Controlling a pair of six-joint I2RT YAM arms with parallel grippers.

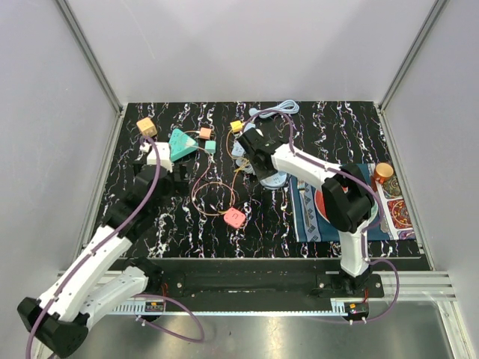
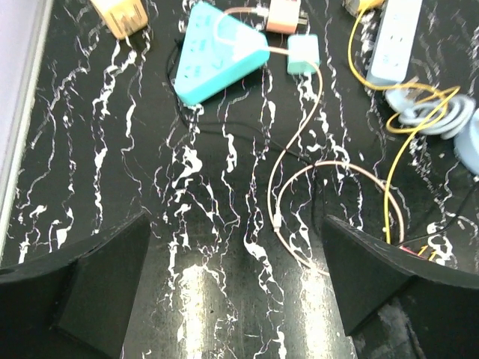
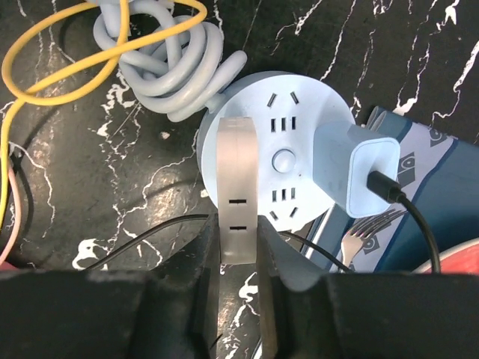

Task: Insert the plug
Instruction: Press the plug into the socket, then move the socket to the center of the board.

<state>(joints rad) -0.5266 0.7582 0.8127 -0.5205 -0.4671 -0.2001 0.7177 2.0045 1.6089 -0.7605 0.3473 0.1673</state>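
Left gripper gapes wide; right gripper (arm outstretched) nearly shut.

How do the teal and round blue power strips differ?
The teal power strip is triangular, the round blue power strip a disc. The round one carries a pale blue adapter and sits by the right end effector; the teal one lies ahead of the left end effector. Both lie flat.

The black marble-patterned tabletop shines glossy, reflecting light. The round pale-blue socket hub looks like smooth matt plastic, its coiled cable rubbery; the fork is bright metal.
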